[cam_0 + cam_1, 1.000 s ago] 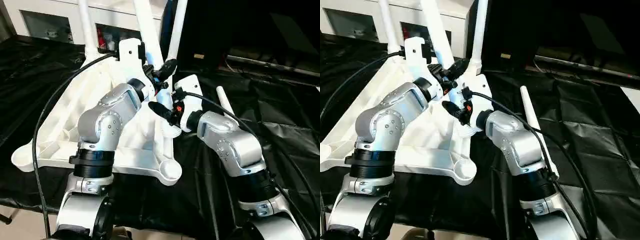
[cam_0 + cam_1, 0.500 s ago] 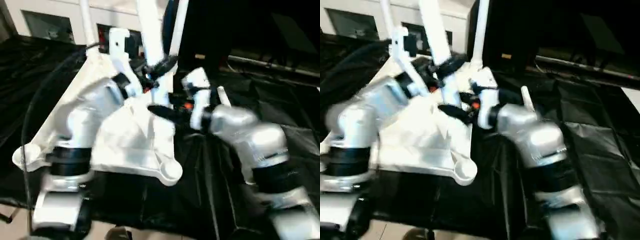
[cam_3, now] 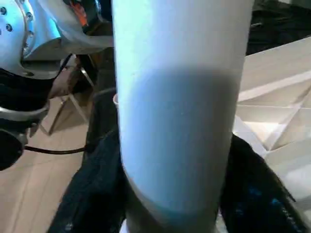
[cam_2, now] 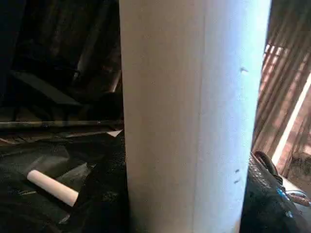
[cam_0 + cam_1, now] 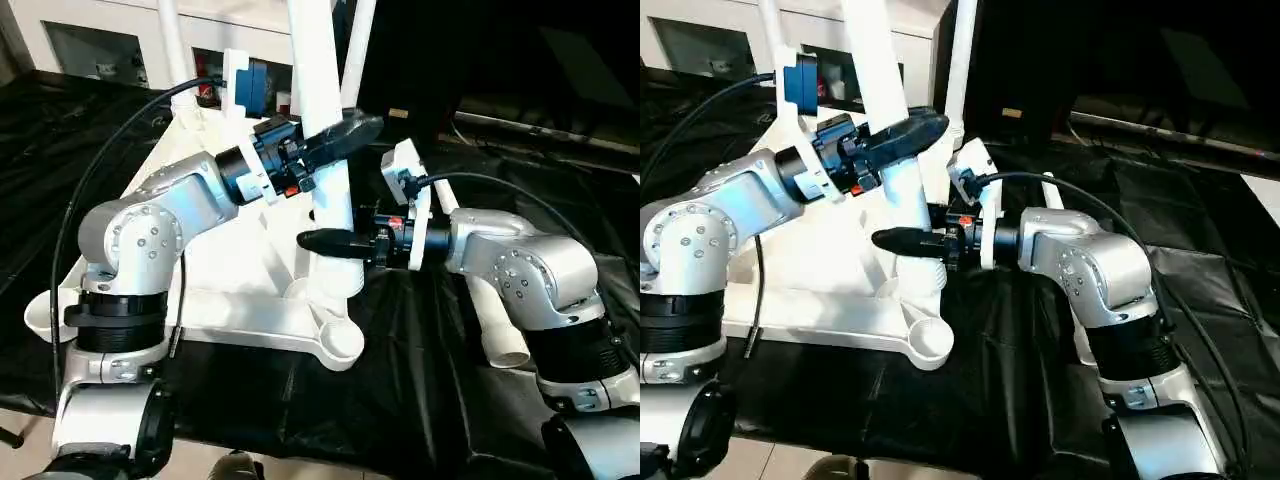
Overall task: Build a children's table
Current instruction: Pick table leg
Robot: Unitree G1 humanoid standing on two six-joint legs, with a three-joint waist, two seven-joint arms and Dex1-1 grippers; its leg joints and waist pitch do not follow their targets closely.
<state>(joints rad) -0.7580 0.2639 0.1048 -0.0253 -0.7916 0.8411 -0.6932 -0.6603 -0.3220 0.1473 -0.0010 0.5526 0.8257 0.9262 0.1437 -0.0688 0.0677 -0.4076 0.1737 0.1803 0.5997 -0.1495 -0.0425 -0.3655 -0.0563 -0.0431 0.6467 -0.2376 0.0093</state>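
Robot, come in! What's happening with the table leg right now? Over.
Left end effector and right end effector both clamped on upright white tapered tube leg, at white ribbed plastic tabletop's corner socket. Spare white leg on black cloth. Nothing blocking.

Work surface is a table draped in crinkled black sheeting [image 5: 560,230]. White plastic table top [image 5: 230,300] lies on it upside down, ribbed underside up, over the left half; its near corner socket [image 5: 342,343] sits close to the front edge. One loose white tube leg [image 5: 485,310] lies on the sheeting right of it.
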